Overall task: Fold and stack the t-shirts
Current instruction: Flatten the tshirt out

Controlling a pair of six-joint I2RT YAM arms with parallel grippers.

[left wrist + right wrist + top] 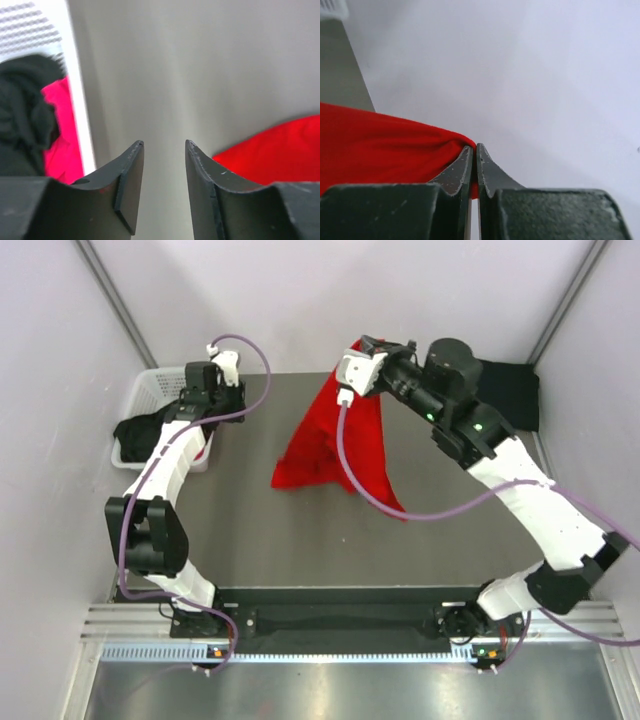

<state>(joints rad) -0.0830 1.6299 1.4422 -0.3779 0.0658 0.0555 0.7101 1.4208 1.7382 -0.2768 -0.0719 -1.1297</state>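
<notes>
The red shirt point(330, 445) is clenched and raised by the right gripper point(474, 146), likely for spreading; the left gripper point(164, 142) is released.

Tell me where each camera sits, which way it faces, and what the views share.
Top external: above and behind, looking down on the table, red t-shirt and basket; left arm and right arm show.
Left wrist: faces the table past its open jaws; basket left, red t-shirt right.
Right wrist: faces the wall; its jaws shut on the red t-shirt.
Shared: red t-shirt, in all three.
</notes>
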